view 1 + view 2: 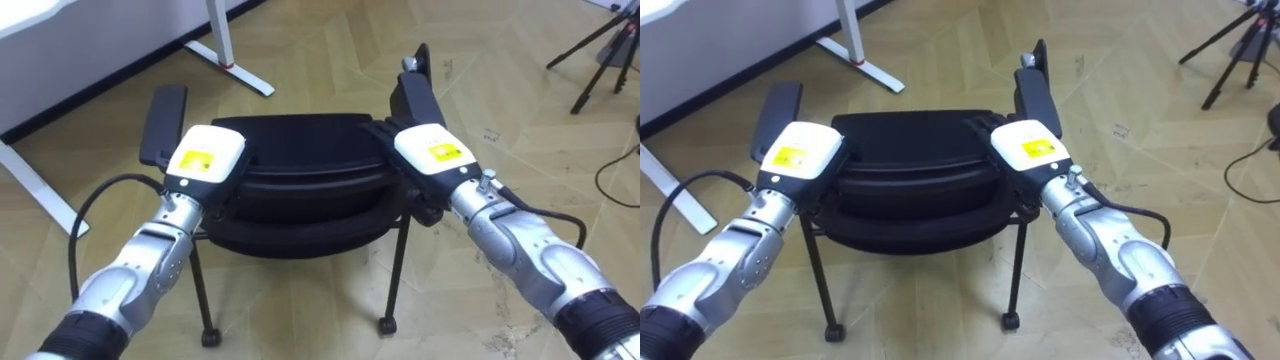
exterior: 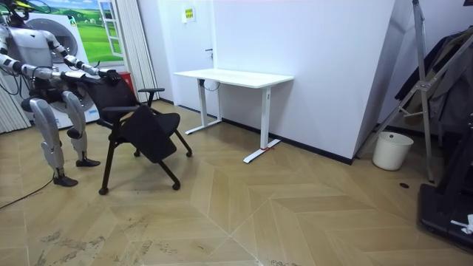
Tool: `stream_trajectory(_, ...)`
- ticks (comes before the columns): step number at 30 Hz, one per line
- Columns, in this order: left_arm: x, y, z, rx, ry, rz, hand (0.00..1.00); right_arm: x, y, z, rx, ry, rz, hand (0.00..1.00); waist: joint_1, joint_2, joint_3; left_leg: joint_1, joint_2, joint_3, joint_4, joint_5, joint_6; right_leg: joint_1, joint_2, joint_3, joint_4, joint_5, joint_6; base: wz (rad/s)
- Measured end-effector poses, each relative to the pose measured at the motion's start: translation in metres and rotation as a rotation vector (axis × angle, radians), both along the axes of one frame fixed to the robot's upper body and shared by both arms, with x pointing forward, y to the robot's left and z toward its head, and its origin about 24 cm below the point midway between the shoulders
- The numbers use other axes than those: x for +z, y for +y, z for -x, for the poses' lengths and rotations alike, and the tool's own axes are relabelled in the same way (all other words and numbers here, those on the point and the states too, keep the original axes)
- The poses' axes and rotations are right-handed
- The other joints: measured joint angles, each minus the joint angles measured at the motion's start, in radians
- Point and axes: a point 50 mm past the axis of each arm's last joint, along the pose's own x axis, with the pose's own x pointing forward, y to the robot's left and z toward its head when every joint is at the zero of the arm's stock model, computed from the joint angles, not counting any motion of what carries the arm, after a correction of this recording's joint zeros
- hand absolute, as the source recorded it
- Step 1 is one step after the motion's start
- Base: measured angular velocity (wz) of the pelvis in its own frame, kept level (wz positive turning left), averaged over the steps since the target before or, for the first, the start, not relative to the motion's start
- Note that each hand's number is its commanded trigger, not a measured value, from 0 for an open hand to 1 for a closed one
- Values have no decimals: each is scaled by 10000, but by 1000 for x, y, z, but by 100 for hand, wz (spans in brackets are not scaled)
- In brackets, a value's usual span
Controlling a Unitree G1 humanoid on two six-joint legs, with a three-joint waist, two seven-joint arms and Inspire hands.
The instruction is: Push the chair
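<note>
Left eye view: the black chair (image 1: 300, 165) stands just ahead. The left hand (image 1: 205, 160) and right hand (image 1: 432, 150) rest on its backrest top, one near each end, inside the armrests. The right hand is open; I cannot tell how the left hand's fingers are set.

Room view: the robot stands behind the chair with its arms out level, the white table (image 2: 236, 77) well beyond.

Right eye view: the frame looks stiff and light. It will probably slide readily but tip if shoved high, so holding both backrest ends suits.

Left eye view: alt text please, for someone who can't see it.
The robot's left hand and right hand are set on the backrest of a black chair, one at each side. The chair stands on wood flooring, a white desk leg beyond.
</note>
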Motion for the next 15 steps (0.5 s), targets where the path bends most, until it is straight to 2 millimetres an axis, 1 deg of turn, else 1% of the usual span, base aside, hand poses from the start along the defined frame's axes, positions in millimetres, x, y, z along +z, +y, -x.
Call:
stream_trajectory(1,0,0,0,-39,-11,12,100,0,0,0,-7,-26,27,0,-2,1,1,-16,0,-25,0,0,0,1,-2,-35,-6,0,0,6)
stream_trajectory(2,0,-1,0,-67,-15,6,100,0,0,0,-22,-33,43,53,-2,1,1,-23,0,-47,0,0,0,4,-4,-50,-8,0,0,6)
stream_trajectory(3,0,-1,0,-79,-14,6,100,0,0,0,-25,-32,53,100,-2,1,1,-25,0,-57,0,0,0,9,-4,-58,-11,0,0,4)
stream_trajectory(15,2,-7,-2,-221,-63,4,100,-2,-2,-3,-254,12,259,100,23,-1,0,-125,-14,-153,32,0,0,-11,-20,-149,-19,-1,1,2)
